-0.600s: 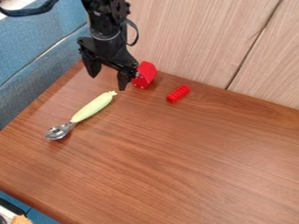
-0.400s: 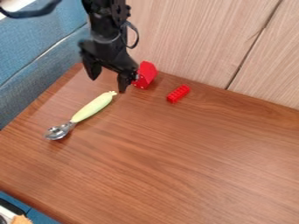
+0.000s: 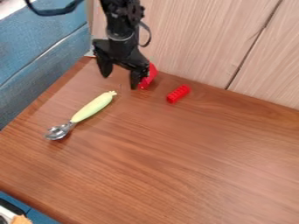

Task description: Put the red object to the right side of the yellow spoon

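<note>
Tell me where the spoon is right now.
The spoon lies on the left part of the table in the camera view, below the hand.

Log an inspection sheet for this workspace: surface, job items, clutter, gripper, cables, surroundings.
Surface: wood-grain tabletop
Job items: spoon with yellow-green handle; red toy brick; red block, partly hidden behind gripper; which red one is meant, cannot tell
Clutter: orange piece, lower-left corner, off tabletop
Gripper: open, near red block; contact unclear
Cables: black cable, upper left
Surroundings: blue upholstery left, wood panelling behind
</note>
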You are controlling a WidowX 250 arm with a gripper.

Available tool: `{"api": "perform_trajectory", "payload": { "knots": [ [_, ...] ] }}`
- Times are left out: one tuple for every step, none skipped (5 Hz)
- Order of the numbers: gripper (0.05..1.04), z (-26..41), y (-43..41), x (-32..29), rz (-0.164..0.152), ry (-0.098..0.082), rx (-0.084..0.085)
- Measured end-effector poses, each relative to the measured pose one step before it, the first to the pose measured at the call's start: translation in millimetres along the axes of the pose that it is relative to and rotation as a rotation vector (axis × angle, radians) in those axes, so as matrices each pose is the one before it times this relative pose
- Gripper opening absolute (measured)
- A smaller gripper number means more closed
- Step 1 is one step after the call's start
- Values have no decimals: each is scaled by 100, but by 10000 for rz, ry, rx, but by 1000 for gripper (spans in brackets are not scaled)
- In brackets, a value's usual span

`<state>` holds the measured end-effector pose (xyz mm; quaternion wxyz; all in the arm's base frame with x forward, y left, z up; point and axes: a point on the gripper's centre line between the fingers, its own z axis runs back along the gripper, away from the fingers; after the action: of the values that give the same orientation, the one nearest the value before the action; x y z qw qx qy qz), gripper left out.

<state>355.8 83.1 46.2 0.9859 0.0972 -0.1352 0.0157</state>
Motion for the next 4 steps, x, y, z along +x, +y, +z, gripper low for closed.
{"api": "perform_trajectory", "payload": {
  "knots": [
    [999, -533, -311, 1740, 203, -4, -281],
    [999, -1010, -327, 1781, 190, 15, 2],
    [999, -1197, -429, 1472, 161, 121, 15],
    [999, -1247, -110, 450, 132, 256, 37]
  ]
}}
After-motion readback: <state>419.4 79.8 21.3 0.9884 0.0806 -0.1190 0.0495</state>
